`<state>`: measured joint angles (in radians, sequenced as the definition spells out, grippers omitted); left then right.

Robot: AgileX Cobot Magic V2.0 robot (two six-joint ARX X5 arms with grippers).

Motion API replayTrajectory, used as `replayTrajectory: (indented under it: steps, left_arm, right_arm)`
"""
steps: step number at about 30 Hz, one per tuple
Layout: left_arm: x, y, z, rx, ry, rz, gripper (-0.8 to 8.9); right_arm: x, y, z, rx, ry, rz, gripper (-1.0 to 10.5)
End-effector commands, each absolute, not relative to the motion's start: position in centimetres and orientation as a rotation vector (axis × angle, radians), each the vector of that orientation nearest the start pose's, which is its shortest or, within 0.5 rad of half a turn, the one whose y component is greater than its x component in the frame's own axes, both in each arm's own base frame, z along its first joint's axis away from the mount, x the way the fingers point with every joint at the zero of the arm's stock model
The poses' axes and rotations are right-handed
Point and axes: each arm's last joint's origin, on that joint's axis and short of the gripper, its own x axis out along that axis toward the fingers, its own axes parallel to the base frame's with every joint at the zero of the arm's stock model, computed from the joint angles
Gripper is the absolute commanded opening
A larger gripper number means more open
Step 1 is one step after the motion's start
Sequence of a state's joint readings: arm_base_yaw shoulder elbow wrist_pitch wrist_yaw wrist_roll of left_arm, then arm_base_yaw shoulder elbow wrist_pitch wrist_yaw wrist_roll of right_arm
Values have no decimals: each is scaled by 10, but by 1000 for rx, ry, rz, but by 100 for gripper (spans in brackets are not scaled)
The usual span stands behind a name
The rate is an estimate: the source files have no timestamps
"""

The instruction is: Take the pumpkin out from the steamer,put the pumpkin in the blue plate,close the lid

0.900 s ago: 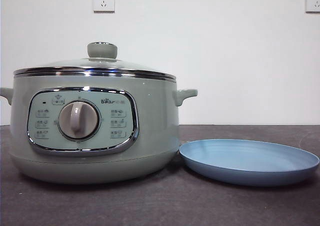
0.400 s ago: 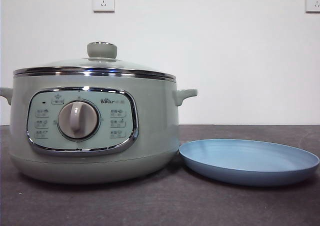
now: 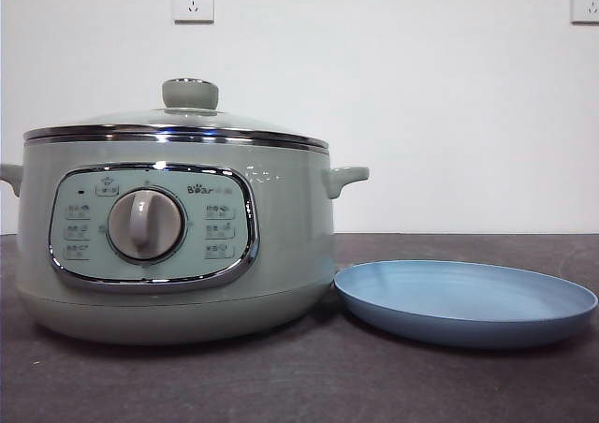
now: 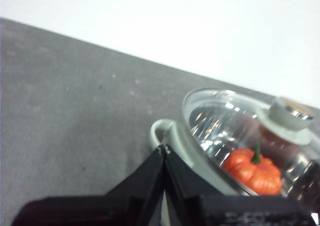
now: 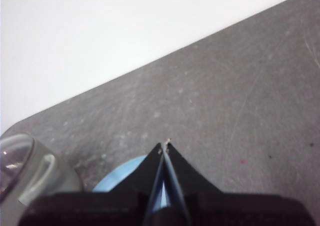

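Note:
The sage-green steamer [image 3: 173, 245] stands at the left of the front view with the glass lid [image 3: 178, 123] closed on it, knob [image 3: 190, 94] up. The blue plate [image 3: 465, 301] lies empty just right of it. In the left wrist view the orange pumpkin [image 4: 254, 170] shows inside the steamer [image 4: 170, 136] through the lid [image 4: 225, 121]. My left gripper [image 4: 163, 149] is shut and empty, above the steamer's side handle. My right gripper [image 5: 165, 145] is shut and empty, above the plate [image 5: 117, 181]. Neither arm shows in the front view.
The dark grey table [image 3: 299, 386] runs to a white wall with two sockets [image 3: 193, 0]. In the right wrist view the steamer's handle and lid edge [image 5: 30, 171] show beside the plate.

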<state>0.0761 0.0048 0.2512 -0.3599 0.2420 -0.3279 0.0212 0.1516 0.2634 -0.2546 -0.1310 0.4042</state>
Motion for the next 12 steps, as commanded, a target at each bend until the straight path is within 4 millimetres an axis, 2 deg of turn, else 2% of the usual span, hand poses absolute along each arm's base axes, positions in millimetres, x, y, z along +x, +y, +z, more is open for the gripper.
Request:
replayTrajectory:
  steps: [1,6,12]
  left_arm:
    - [71,-1,221,-353,123,-138,-8]
    - [75,-1,238,-357,159,-136,-8]
    - [92,-1,265,-320,236,-171,-8]
  right_arm:
    - [93,6,235,396,160,126,-16]
    - [101,6,266,315,183,129,-16]
    - [111,7,299,207,210,161,-16]
